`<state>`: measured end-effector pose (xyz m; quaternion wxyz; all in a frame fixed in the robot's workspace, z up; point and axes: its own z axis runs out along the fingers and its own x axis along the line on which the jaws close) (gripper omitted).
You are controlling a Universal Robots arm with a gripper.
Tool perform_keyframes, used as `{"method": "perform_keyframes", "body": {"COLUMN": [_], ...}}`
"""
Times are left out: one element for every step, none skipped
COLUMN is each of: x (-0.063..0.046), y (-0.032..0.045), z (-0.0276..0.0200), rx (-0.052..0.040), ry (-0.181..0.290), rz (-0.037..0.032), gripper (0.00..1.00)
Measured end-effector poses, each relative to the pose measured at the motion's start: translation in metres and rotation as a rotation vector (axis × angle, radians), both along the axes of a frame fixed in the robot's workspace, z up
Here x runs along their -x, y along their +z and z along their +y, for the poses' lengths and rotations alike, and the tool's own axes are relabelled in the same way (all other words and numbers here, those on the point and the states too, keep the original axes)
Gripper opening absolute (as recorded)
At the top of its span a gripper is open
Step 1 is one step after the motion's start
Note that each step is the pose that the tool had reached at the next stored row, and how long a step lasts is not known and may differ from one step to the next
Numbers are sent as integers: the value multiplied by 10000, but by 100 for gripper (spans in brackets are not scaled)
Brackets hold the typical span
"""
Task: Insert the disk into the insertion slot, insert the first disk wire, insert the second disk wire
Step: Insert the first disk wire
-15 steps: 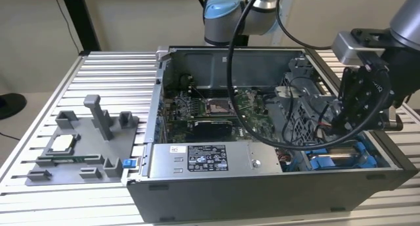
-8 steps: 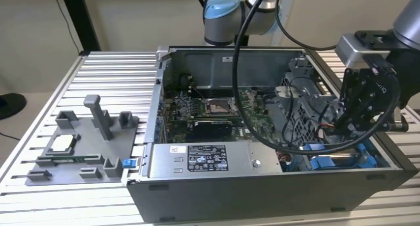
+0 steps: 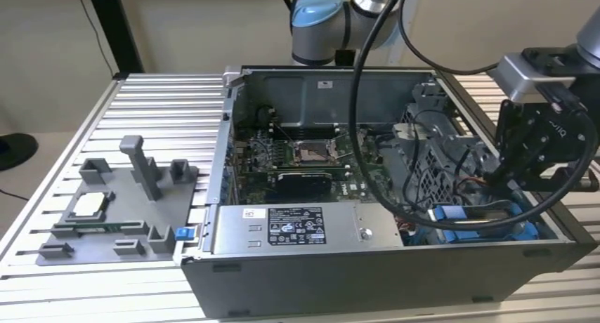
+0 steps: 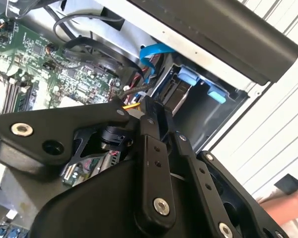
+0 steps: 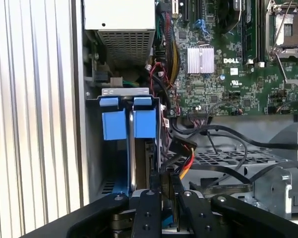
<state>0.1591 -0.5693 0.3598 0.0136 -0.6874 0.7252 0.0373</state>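
White print marks the motherboard (image 5: 213, 84) and power-supply label (image 3: 295, 226).

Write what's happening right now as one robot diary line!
disk: sitting in slot | hand: low beside disk, at wires | wires: plugged or not, cannot tell

One PC case (image 3: 375, 281), one motherboard (image 5: 223, 94), one power-supply box (image 3: 281, 232) and one insertion slot (image 5: 92, 148) are counted; two blue tabs (image 5: 111, 102) are counted at the slot. One grey fixture (image 3: 103, 232) and one slatted table (image 3: 159, 105) are recorded.
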Motion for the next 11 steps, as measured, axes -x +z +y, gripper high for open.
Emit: {"method": "perform_keyframes", "body": {"x": [-14, -21, -21, -21, -21, -22, -23, -22, -22, -22, -22], "y": [-3, -7, -13, -17, -21, -26, -30, -36, -43, -52, -63], "z": [-4, -4, -4, -5, -6, -6, -6, -7, -8, -8, -9], "rx": [-1, -2, -2, 1, 1, 0, 2, 2, 2, 5, 10], "ry": [38, 69, 96, 128, 165, 211, 253, 296, 330, 336, 336], "rz": [0, 0, 0, -1, -2, -15, -42, -81, -125, -168, -211], "gripper": [0, 0, 0, 0, 0, 0, 0, 0, 0, 0, 0]}}
